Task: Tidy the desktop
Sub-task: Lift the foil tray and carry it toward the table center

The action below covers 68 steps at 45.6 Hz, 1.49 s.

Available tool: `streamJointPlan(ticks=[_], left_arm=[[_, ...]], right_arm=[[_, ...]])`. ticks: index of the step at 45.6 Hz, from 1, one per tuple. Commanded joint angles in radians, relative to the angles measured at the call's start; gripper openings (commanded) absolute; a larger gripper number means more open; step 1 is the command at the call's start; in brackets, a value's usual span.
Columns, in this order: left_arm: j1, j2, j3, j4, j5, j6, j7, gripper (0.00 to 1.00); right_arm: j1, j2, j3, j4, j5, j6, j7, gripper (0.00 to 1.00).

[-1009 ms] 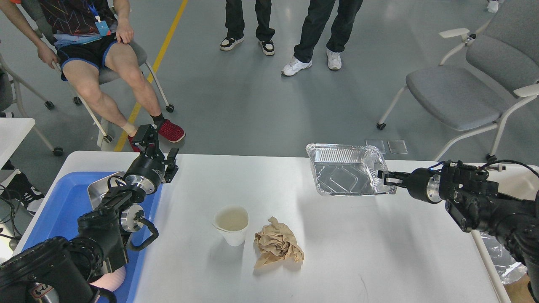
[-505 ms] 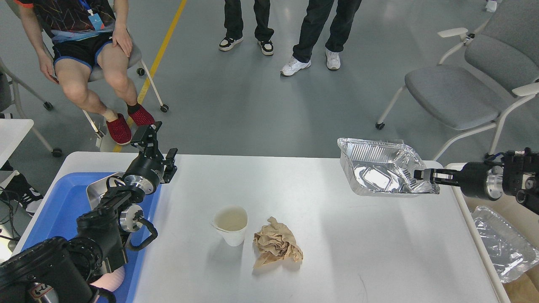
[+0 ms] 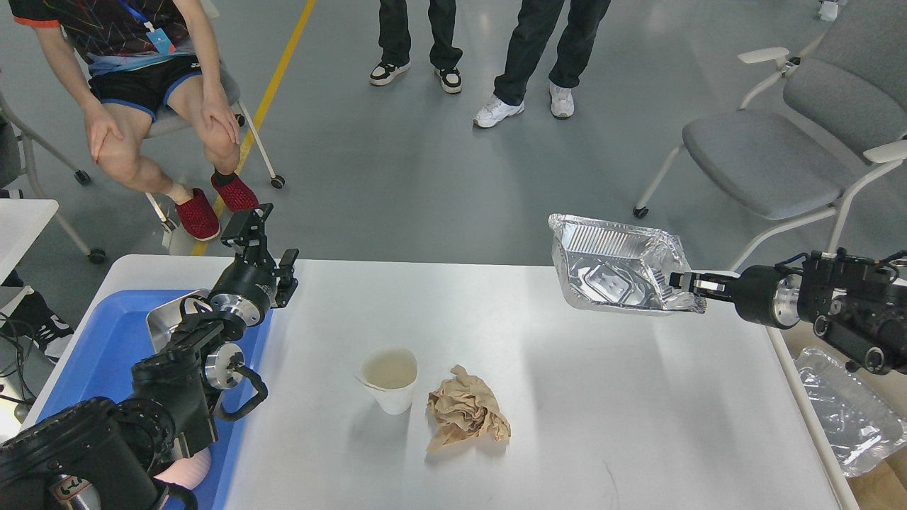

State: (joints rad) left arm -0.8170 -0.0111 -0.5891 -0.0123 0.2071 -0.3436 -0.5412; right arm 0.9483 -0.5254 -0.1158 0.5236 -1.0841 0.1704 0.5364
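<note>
Right hand (image 3: 682, 282) pinching foil pan (image 3: 615, 267) by its rim, held above worktop (image 3: 602, 411) at 2 o'clock. Left hand (image 3: 263, 237) spread, idle at 10. Cup (image 3: 388, 377) and paper wad (image 3: 466, 416) centre, nearer left.

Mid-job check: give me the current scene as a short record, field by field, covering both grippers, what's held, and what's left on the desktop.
right gripper: shut on foil tray, lifted above the far right edge
left gripper: open, empty, above the blue tray
desktop: white paper cup upright, crumpled brown paper just right of it
off table, right: clear plastic container lying lower down
</note>
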Motion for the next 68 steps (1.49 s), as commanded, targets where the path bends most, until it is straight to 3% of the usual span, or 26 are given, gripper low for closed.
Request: streamJointPlan(ticks=[1, 19, 30, 44, 53, 68], left_arm=[[-0.005, -0.001, 0.000, 0.000, 0.000, 0.003, 0.000, 0.97], [-0.016, 0.000, 0.000, 0.000, 0.006, 0.011, 0.001, 0.97], [-0.025, -0.009, 0.000, 0.000, 0.008, 0.018, 0.001, 0.97], [-0.022, -0.012, 0.000, 0.000, 0.011, 0.021, 0.001, 0.97], [-0.022, -0.012, 0.002, 0.000, 0.014, 0.020, 0.001, 0.97], [-0.024, -0.024, 0.002, -0.002, 0.014, 0.028, 0.001, 0.97]], right_arm=[[0.006, 0.050, 0.001, -0.037, 0.003, -0.002, 0.005, 0.00], [-0.026, 0.174, 0.002, -0.139, 0.000, -0.012, 0.005, 0.00], [-0.026, 0.190, 0.002, -0.174, 0.007, -0.012, 0.007, 0.00], [-0.028, 0.176, 0.010, -0.114, 0.013, -0.011, 0.014, 0.00], [-0.025, 0.078, 0.008, 0.059, 0.009, -0.029, 0.014, 0.00], [-0.019, 0.159, 0.011, -0.002, 0.016, -0.042, -0.006, 0.00]])
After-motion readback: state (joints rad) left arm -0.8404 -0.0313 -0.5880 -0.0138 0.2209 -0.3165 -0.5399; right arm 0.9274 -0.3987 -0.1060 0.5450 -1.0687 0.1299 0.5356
